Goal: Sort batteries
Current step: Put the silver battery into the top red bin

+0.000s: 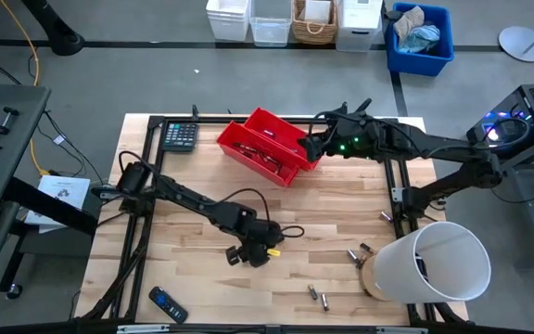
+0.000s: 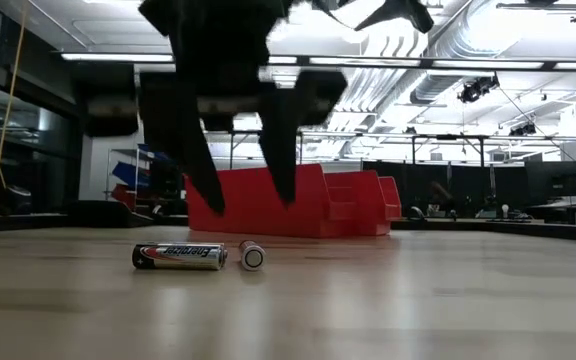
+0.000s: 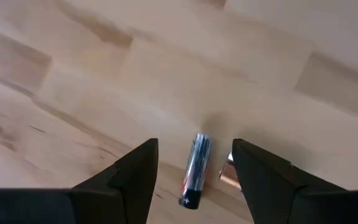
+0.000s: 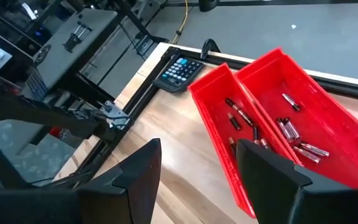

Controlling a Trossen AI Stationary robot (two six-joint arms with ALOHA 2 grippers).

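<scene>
Two batteries lie on the wooden table: one sideways, one end-on beside it, half hidden behind a finger. My left gripper hangs open just above them, a finger on either side of the sideways battery, touching nothing. My right gripper hovers open over two red bins that hold several batteries. Loose batteries rest on the table's near right part.
A large white tub stands upright at the near right corner. A dark calculator sits at the far left, a black remote control at the near left. Another battery lies by the right rail. Bare wood shows mid-table.
</scene>
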